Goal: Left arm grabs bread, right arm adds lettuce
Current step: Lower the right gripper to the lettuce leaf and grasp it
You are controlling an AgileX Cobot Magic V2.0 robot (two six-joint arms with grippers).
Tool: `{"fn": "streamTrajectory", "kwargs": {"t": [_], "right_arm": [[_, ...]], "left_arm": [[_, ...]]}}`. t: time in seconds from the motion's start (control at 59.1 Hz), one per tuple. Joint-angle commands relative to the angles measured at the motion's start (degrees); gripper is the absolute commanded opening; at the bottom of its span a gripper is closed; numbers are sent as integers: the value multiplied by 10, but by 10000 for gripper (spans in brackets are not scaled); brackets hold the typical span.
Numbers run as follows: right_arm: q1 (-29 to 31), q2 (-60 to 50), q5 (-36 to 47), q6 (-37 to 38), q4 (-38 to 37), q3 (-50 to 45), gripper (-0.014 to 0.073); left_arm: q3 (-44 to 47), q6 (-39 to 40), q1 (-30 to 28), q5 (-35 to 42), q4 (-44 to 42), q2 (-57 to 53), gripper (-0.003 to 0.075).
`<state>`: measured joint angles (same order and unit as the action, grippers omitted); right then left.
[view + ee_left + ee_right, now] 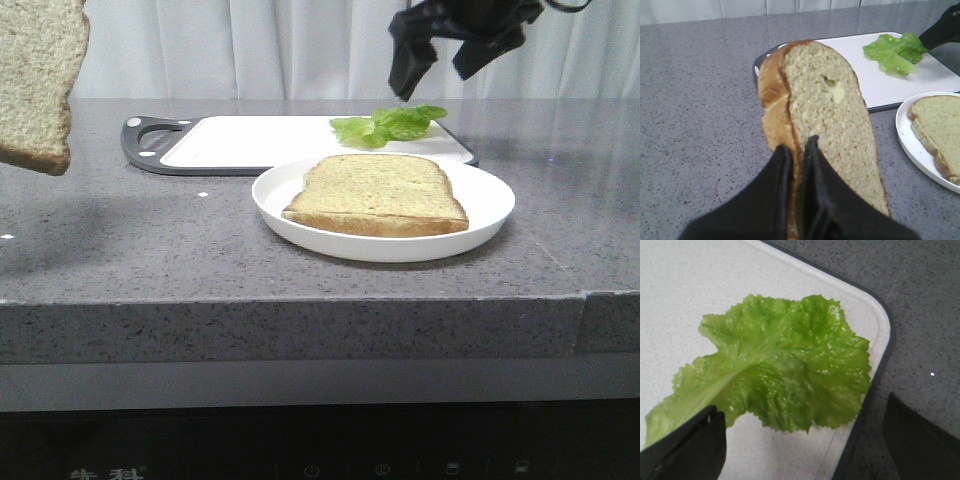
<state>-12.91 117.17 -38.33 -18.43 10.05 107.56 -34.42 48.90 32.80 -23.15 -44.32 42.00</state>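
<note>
L tool [797, 150] clamped on bread [832, 120], held up off worktop [150, 250], hole near domed edge. R tool [455, 55] hung spread open above lettuce [390, 124], ruffled green, on cutting board [250, 140].

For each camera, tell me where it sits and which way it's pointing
Front: faces forward over the table, plate, cutting board; right gripper above lettuce.
Left wrist: on left arm, along shut fingers holding bread.
Right wrist: on right arm, looking down at lettuce between open fingers.
All three show lettuce.
</note>
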Motion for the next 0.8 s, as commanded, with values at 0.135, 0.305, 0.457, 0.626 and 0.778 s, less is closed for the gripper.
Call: {"fn": "streamTrajectory", "kwargs": {"t": [0.135, 0.305, 0.457, 0.626, 0.778], "right_arm": [[1, 25, 16, -6, -3, 75, 626], [1, 27, 23, -6, -3, 75, 393], [2, 27, 23, -6, -3, 75, 185], [2, 27, 14, -6, -3, 75, -22], [2, 24, 12, -5, -3, 76, -62]], "left_arm": [[-16, 7, 2, 33, -14, -4, -21], [-16, 7, 2, 33, -14, -4, -21], [-16, 7, 2, 34, -14, -4, -21], [-16, 7, 2, 39, -8, -4, -21], [-16, 7, 2, 46, -6, -4, -21]]}}
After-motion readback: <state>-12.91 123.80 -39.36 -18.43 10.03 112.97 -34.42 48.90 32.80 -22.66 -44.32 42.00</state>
